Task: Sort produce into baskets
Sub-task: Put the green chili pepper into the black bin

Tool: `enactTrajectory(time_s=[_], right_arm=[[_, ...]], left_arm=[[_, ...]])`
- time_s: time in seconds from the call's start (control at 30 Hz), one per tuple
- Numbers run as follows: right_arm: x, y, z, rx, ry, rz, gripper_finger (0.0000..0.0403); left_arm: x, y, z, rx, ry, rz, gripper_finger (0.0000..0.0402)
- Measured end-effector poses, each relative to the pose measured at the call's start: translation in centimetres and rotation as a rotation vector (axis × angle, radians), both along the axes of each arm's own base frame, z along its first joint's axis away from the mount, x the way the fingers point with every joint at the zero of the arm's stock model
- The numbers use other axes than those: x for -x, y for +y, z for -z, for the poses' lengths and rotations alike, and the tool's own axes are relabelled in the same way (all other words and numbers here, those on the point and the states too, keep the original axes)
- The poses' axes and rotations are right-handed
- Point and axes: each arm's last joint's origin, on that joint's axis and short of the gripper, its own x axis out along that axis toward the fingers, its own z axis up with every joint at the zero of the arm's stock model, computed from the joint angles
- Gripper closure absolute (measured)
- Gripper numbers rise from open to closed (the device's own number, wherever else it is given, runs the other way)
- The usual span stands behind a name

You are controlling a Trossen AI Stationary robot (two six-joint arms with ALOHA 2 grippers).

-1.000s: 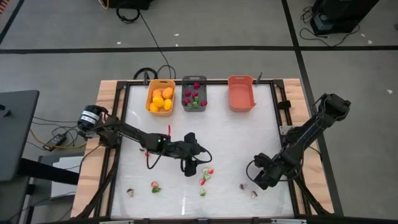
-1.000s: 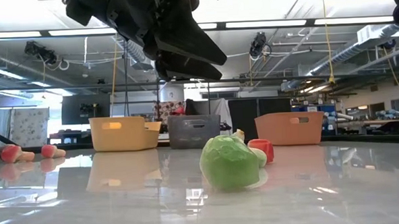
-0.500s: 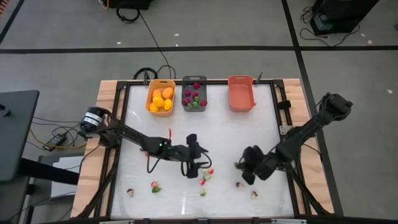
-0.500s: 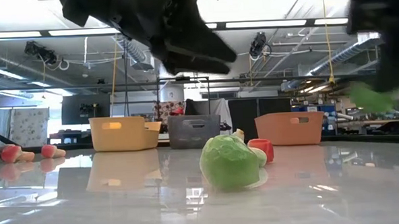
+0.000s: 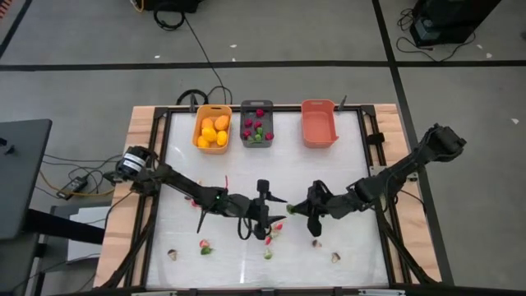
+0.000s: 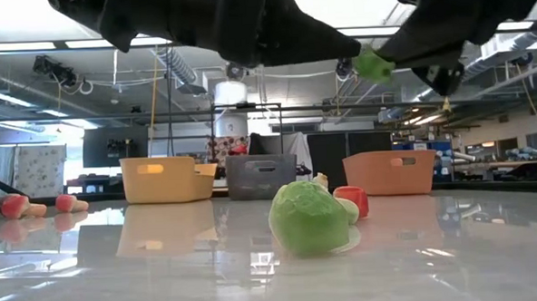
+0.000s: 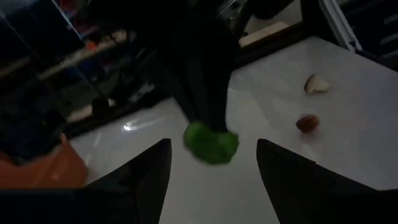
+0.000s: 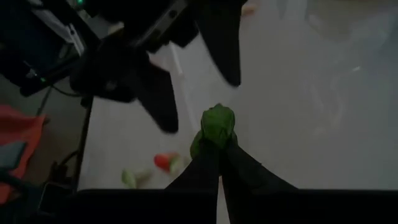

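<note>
Right gripper (image 5: 294, 206) now mid-table, pinching green bit (image 8: 217, 126); salmon basket (image 5: 319, 123) seemingly empty.

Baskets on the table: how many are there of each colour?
Yellow-orange basket: 1
Dark grey basket: 1
Salmon-coral basket: 1
Total: 3 baskets
Above the middle of the table, the right pincer holds a green produce piece facing the open left pincer.
</note>
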Motion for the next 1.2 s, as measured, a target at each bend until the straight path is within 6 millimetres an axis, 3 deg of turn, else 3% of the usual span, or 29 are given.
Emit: enactTrajectory(time_s=[0.6,0.97,1.2], right_arm=[[-1.0,-0.8,-1.0,0.029,-0.105,-0.024,0.0386],[-1.1,-0.8,-1.4,0.024,-0.147,-0.026,0.0360],[-1.1,-1.1,-1.4,0.087,-0.156,0.084,0.0330]], left_arm=[[-0.2,0.5,-0.7,-0.104,-0.069,-0.044,0.0163],[-0.2,0.4,-0.6,-0.114,-0.056,-0.057,0.0250],[-0.1,1.1,-1.1,0.006,-0.042,-0.151,0.0265]])
